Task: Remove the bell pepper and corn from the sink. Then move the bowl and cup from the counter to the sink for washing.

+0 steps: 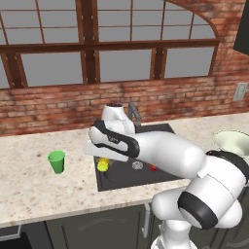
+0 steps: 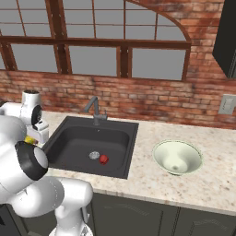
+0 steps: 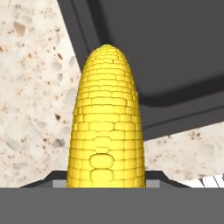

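Corn — over sink corner, beige counter

Sink basin mostly open, only bell pepper by the drain. Faucet blocks the back rim. Left worktop free except cup; bowl takes the right side.

Beige speckled counter with inset dark sink, green cup left of the sink, pale bowl on its right

Base views flank sink (shared); hand view close.
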Available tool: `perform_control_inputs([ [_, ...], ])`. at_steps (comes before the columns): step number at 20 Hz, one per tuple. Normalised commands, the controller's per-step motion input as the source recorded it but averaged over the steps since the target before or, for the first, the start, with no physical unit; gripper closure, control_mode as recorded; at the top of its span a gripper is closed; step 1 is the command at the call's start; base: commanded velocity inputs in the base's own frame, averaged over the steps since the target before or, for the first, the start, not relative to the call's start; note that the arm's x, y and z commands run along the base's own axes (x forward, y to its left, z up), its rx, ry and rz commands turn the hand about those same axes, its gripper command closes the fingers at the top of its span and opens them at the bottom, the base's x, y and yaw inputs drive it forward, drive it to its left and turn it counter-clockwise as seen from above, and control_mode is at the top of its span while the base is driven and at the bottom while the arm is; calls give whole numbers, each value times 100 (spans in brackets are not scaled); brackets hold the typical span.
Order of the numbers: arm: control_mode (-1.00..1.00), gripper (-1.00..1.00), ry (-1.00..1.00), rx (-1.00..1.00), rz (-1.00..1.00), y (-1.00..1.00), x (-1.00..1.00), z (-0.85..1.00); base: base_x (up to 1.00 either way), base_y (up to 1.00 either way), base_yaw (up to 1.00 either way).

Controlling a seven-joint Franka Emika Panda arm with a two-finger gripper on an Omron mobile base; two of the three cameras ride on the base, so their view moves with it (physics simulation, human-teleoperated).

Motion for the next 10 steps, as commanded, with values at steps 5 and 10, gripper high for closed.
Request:
perform_control_inputs([
  [5,-100,100,0,0,0,42,-11,0,0,0,0],
  [10,-100,100,0,0,-3,40,-10,-1,0,0,0],
])
